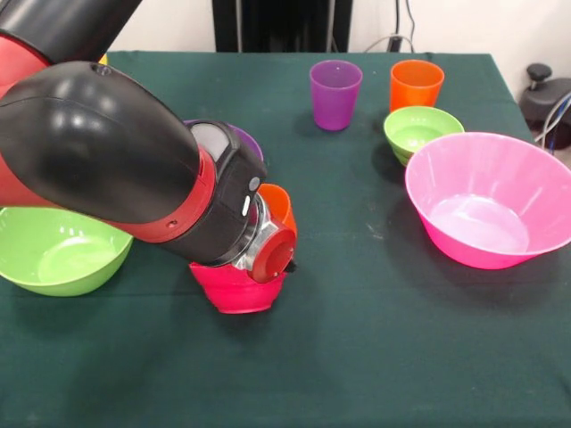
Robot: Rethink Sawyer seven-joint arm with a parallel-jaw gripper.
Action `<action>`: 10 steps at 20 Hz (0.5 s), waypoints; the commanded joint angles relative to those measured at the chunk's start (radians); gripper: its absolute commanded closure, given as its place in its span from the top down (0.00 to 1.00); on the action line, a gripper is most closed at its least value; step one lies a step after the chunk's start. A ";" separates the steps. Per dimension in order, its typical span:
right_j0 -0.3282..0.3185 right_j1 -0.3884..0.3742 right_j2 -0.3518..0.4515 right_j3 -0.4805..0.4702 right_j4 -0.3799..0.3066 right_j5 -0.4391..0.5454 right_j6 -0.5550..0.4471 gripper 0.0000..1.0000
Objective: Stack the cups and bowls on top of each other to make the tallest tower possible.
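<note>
Tower: red bowl (234, 290) at the bench's (357, 357) near middle, with an orange bowl (280, 207) tilted in it, rim showing behind the wrist.
Handling: likely light, stiff, glossy plastic, prone to slip; thin rims look the best hold.
Pincer: hidden under the arm's (107, 152) wrist over the tower; whether it grips cannot be told.
Cups: purple cup (335, 94) and orange cup (416, 85) upright at the far side.
Other bowls: green bowl (421, 132), pink bowl (491, 201), lime bowl (55, 251).
</note>
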State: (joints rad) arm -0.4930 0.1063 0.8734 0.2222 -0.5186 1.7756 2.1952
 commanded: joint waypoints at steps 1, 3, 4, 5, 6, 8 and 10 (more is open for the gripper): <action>-0.003 -0.009 0.049 0.109 -0.008 0.012 -0.121 0.00; -0.002 -0.015 0.026 0.136 0.026 -0.008 -0.098 0.00; -0.002 -0.019 0.012 0.150 0.042 -0.020 -0.090 0.00; -0.002 -0.022 0.005 0.159 0.051 -0.026 -0.082 0.00; -0.001 -0.027 -0.004 0.174 0.066 -0.037 -0.072 0.00; 0.000 -0.033 -0.018 0.197 0.087 -0.055 -0.056 0.00; 0.006 -0.030 -0.018 0.203 0.105 -0.057 -0.026 0.00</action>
State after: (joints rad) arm -0.4938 0.0931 0.8725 0.3041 -0.4360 1.7756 2.1952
